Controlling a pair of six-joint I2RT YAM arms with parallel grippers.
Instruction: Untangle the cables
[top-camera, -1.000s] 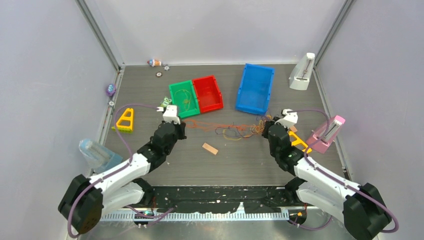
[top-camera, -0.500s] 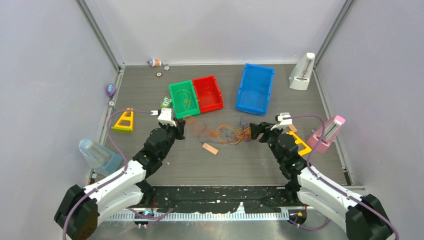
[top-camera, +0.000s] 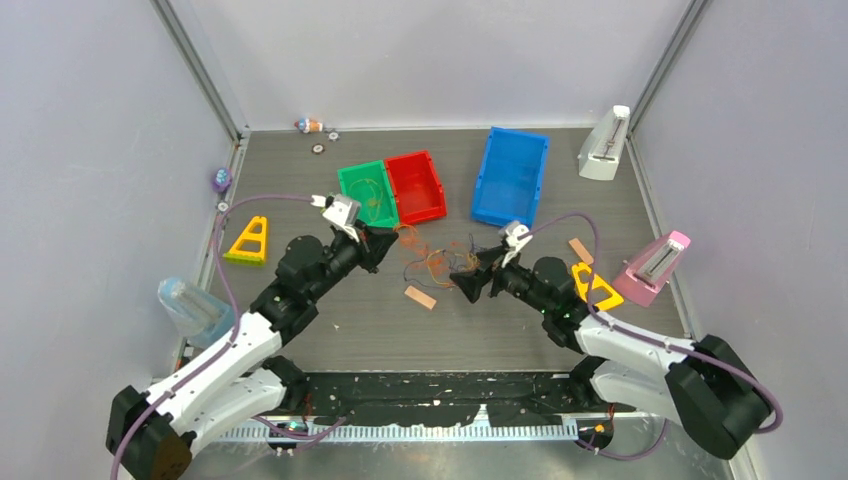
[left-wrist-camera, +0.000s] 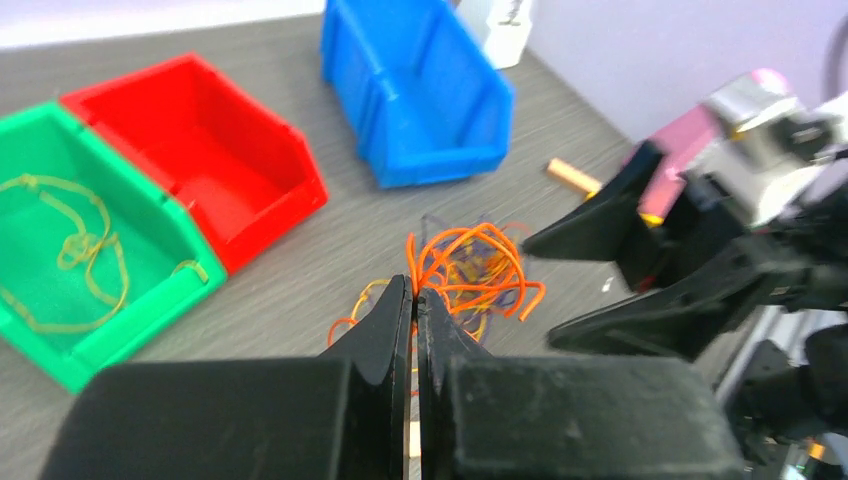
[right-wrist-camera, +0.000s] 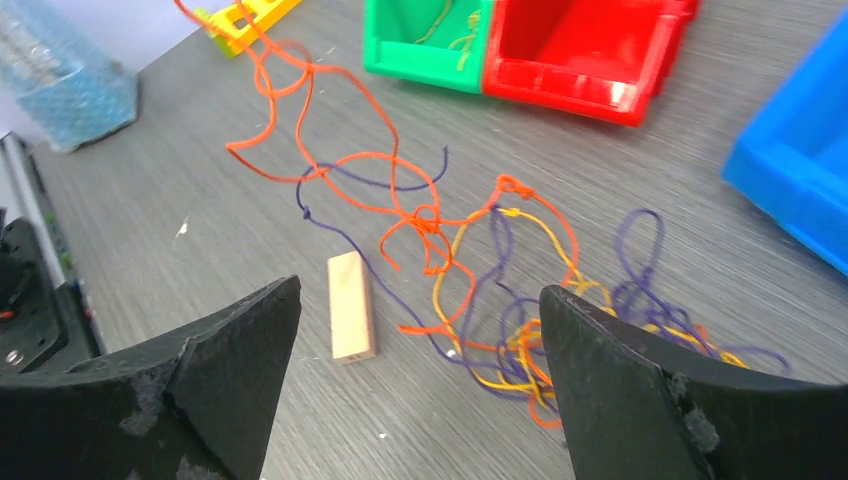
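The cables (top-camera: 437, 262), tangled mid-table, are pinched by an orange strand (left-wrist-camera: 470, 255) in the closed left gripper (left-wrist-camera: 413, 296), so a purple loop (right-wrist-camera: 640, 250) is best taken by the wide-open right gripper (right-wrist-camera: 417, 292) and drawn right slowly.

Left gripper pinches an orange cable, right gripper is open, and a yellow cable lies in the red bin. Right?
No. The yellow cable lies in the green bin, not the red bin; the left wrist view shows it. The left gripper does pinch an orange cable and the right gripper is open.
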